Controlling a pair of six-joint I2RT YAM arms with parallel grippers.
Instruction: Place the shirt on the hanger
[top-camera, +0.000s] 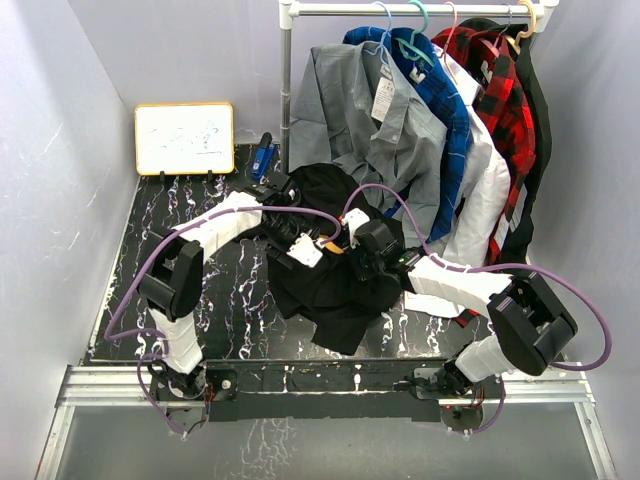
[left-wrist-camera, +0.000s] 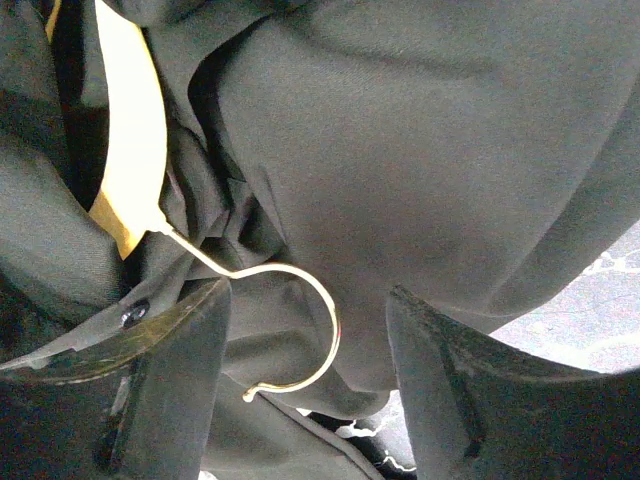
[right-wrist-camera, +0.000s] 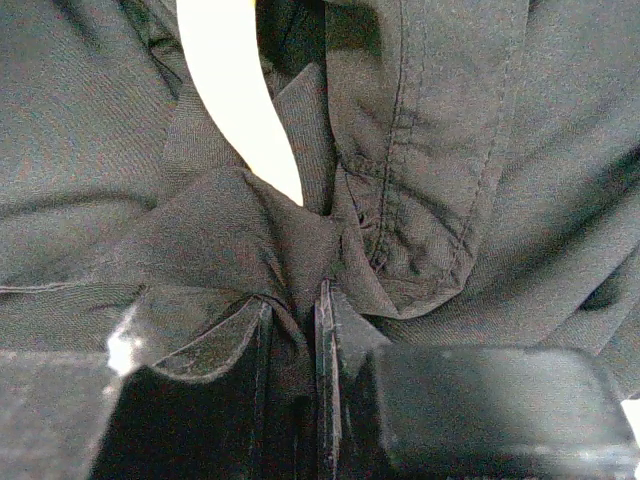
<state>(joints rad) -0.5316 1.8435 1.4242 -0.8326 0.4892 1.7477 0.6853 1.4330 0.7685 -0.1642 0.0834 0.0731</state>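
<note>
The black shirt (top-camera: 335, 300) lies crumpled in the middle of the table, and both grippers are over it. In the left wrist view the yellow hanger (left-wrist-camera: 130, 130) pokes out of the shirt (left-wrist-camera: 430, 150). Its thin hook (left-wrist-camera: 322, 330) curves between the spread fingers (left-wrist-camera: 170, 380) of my left gripper (left-wrist-camera: 310, 350). That gripper is open and neither pad clamps the hook. My right gripper (right-wrist-camera: 295, 320) is shut on a bunched fold of the shirt (right-wrist-camera: 100, 150), just below the hanger's pale arm (right-wrist-camera: 235, 100). From above, only an orange sliver of the hanger (top-camera: 334, 248) shows between the left gripper (top-camera: 305, 245) and the right gripper (top-camera: 362, 262).
A clothes rack (top-camera: 286, 90) stands at the back with a grey shirt (top-camera: 350, 110), a blue one and a red plaid one (top-camera: 500, 100) on hangers. A whiteboard (top-camera: 184, 138) leans at the back left beside a blue tool (top-camera: 263, 157). Walls close in on both sides.
</note>
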